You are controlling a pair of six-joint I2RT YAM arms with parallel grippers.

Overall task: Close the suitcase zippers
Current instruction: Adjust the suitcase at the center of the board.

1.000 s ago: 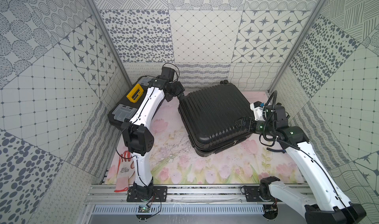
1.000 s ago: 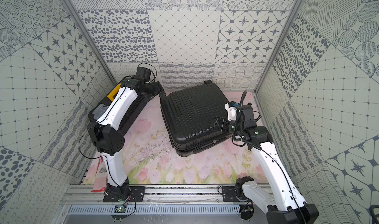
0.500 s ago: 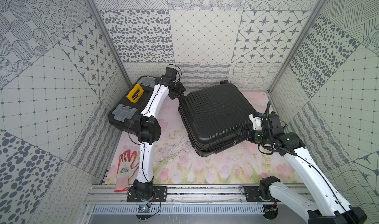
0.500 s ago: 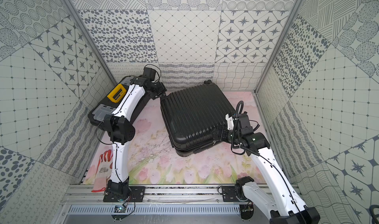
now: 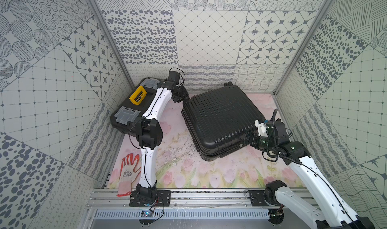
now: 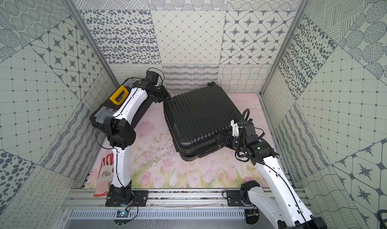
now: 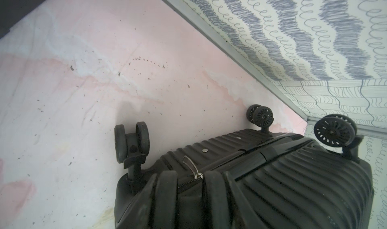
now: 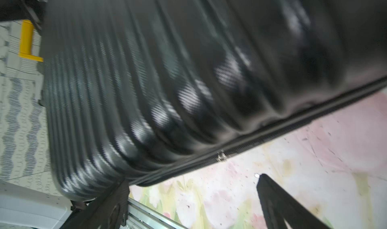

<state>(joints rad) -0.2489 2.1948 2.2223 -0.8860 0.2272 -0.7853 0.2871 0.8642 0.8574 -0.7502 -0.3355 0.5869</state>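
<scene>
Left pincer straddles zipper pull at suitcase corner; it's clenched. Right pincer released, near seam slider.

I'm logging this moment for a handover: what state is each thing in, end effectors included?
suitcase: lying flat, shells together.
zippers: sliders not met; one mid-side, one at a wheel corner.
left end effector: fingers clenched, one on each side of the corner slider.
right end effector: wide open, empty, near the mid-side slider.
toolbox: closed.
glove: lying flat, untouched.
</scene>
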